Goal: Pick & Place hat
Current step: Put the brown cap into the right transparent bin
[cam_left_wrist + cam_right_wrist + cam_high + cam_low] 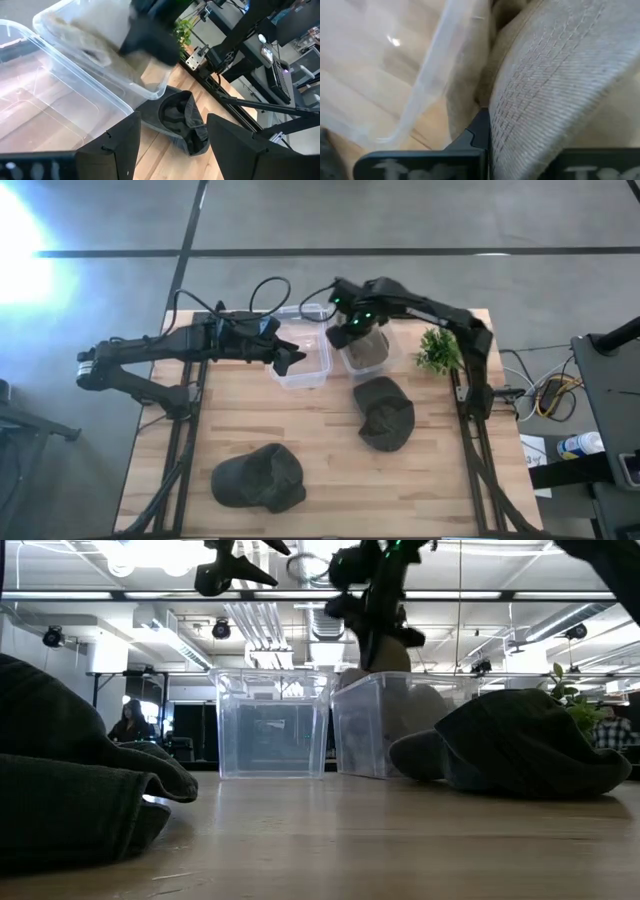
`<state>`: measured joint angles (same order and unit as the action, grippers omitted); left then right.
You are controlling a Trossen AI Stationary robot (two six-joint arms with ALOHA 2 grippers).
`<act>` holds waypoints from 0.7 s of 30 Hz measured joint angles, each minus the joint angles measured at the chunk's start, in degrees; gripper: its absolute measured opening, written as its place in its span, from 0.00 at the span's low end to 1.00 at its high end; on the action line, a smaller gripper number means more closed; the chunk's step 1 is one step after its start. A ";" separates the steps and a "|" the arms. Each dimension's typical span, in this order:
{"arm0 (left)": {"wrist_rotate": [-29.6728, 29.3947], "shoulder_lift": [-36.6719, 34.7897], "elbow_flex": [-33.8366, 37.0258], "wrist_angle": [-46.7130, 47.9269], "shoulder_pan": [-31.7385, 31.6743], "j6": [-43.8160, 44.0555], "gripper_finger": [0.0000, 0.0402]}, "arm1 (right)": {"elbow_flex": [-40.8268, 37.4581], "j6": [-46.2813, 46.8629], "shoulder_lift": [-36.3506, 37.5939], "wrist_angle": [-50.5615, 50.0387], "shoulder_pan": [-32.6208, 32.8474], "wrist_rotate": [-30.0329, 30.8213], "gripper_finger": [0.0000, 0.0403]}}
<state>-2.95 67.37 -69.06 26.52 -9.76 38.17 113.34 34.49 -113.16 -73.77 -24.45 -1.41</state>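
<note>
A beige hat [366,348] sits in the right clear bin [392,362], and my right gripper [348,332] is shut on it from above; in the low view the beige hat [388,658] shows at the bin's rim under the gripper. My left gripper [172,145] is open and hovers over the left clear bin [300,372], touching nothing. Two dark hats lie on the table: one [385,412] near the right bin, one [260,478] toward the near edge. My right gripper [490,125] holds the beige hat by a stitched woven part [545,75] that fills its wrist view. One dark finger [479,131] lies against the cloth; the other is partly hidden by the hat. It comes from above, pointing down. The hat reaches down into the right bin.
A small green plant [437,350] stands right of the bins near the table's far right corner. The two bins stand side by side at the far edge. Bare wood lies between the two dark hats and along the table's left side.
</note>
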 joint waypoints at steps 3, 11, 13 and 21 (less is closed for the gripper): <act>0.03 -0.11 0.00 0.17 0.00 0.00 0.55 | -0.04 -1.82 -4.05 -1.79 0.25 -3.57 0.03; 0.04 -0.93 0.00 3.61 0.00 -0.19 0.55 | -0.31 -3.37 -8.35 -3.24 1.38 -5.90 0.03; 0.05 -1.09 0.00 3.74 0.00 -0.65 0.55 | -0.38 -4.20 -8.25 -2.24 1.40 -5.95 0.03; 0.61 -1.88 0.00 3.67 0.14 -1.73 0.55 | -1.79 -7.92 -7.93 3.01 2.08 -6.32 0.04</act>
<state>-2.34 65.49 -69.06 30.20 -9.62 36.45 111.55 26.57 -121.08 -70.76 -22.36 -7.73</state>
